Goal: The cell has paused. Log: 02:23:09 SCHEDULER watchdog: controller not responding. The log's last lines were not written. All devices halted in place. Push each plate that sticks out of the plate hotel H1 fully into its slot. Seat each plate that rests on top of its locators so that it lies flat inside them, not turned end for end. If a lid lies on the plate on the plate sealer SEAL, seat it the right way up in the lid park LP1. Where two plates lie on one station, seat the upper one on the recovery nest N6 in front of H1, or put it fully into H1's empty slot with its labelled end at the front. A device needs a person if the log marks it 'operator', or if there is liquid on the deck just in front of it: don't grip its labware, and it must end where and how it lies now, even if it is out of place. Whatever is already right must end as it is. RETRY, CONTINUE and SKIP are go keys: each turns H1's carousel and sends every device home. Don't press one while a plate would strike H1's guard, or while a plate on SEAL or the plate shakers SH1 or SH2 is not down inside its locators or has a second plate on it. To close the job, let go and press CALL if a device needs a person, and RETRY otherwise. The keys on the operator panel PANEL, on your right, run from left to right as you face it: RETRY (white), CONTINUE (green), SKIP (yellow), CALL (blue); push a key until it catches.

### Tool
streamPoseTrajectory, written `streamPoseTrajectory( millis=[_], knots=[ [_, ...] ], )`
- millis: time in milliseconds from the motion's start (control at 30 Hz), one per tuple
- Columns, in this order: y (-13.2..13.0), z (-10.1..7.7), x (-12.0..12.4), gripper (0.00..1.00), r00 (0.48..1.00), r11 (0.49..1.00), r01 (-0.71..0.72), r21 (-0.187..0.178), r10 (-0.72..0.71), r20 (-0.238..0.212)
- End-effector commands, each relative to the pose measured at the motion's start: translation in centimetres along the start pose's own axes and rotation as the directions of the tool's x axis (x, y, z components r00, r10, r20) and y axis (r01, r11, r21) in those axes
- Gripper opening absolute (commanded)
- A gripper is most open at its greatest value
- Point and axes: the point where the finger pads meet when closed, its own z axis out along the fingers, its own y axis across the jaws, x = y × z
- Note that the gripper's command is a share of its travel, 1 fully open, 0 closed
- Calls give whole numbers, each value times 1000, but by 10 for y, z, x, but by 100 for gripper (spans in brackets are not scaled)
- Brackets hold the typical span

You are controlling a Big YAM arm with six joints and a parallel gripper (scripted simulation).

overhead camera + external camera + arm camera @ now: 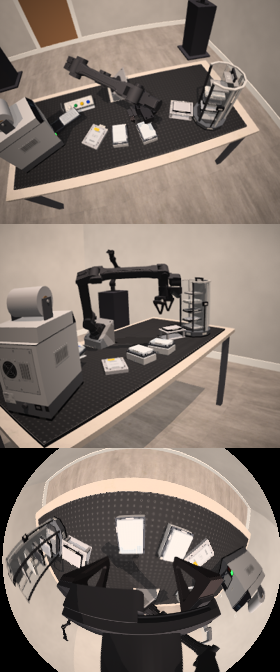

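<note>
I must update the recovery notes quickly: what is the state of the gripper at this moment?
Gripper: open wide, holding nothing, raised above the deck.

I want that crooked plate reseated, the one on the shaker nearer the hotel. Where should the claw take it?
Probably from straight above, closing across the two long sides of the plate. It lies skewed on its shaker, so turn the open claw to match. Both long sides stand free.
</note>
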Motion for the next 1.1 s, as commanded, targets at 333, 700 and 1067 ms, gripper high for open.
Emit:
streamPoseTrajectory(
  millis=[333, 700, 1067],
  knots=[
    [-49, 3, -1, 100, 999, 999, -51, 0, 51, -13],
    [-81, 4, 10, 100, 928, 928, -371, 8, 371, -14],
    [-109, 4, 19, 100, 931, 931, -366, 7, 366, -14]
  ],
)
